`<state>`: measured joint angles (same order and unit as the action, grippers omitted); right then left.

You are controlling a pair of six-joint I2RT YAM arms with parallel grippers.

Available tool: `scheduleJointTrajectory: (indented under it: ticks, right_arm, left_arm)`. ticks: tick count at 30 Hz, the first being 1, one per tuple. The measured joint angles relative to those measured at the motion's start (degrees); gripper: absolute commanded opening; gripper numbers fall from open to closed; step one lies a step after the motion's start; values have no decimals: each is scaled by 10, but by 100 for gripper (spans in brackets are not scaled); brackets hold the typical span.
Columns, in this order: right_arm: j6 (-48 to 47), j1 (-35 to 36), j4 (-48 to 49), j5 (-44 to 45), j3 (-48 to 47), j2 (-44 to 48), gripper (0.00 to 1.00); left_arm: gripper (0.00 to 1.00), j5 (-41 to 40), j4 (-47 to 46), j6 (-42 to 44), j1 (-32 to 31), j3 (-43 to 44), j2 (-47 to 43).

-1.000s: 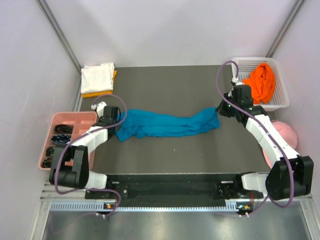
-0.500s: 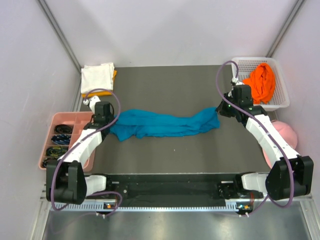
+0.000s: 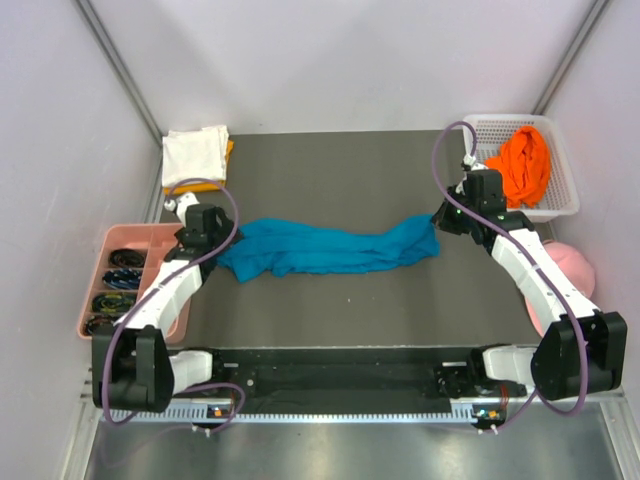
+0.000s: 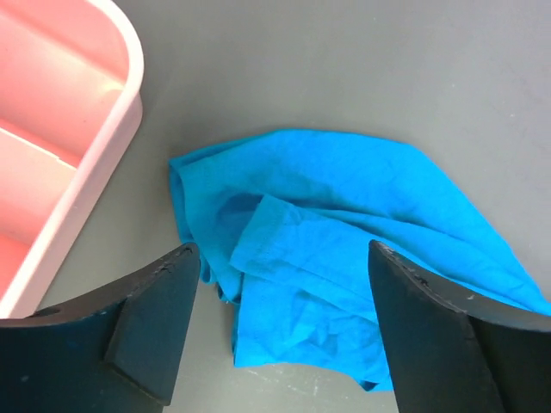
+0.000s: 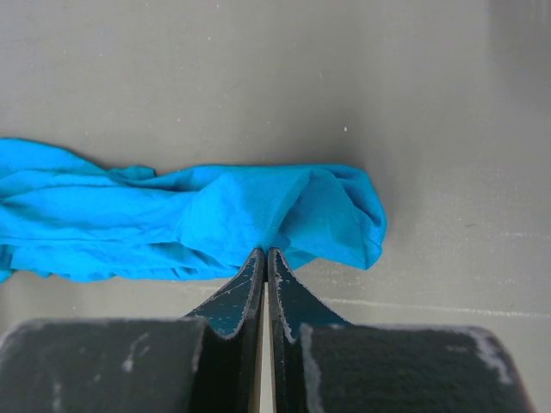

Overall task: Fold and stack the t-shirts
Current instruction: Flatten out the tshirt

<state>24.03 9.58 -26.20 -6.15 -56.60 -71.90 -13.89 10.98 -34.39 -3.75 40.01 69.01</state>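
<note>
Teal-blue cloth, the shirt [image 3: 325, 247], is lying bunched into a long, rumpled band across the middle of the dark table [image 3: 330, 180], its long axis running left to right. The right gripper [image 5: 266, 251] is pinching a fold at the right end, its jaws pressed tight together. The left gripper [image 4: 282, 258] is hovering just above the crumpled left end, its jaws spread wide and holding nothing. That end is lying directly beneath it, a hemmed edge showing between the fingers.
</note>
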Motion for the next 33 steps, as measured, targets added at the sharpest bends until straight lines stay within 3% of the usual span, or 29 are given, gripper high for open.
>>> scheduleJointTrajectory:
  ticks: [8, 18, 23, 33]
  right_arm:
    - [0, 0, 0, -5, 0, 0, 0]
    - [0, 0, 0, -9, 0, 0, 0]
    - [0, 0, 0, -9, 0, -2, 0]
    - [0, 0, 0, -11, 0, -8, 0]
  left_arm:
    - [87, 82, -41, -9, 48, -54, -54]
    - [82, 220, -163, -50, 87, -170, -32]
    - [77, 234, -191, -49, 92, -172, -30]
    - [77, 230, -159, -28, 115, -145, -68]
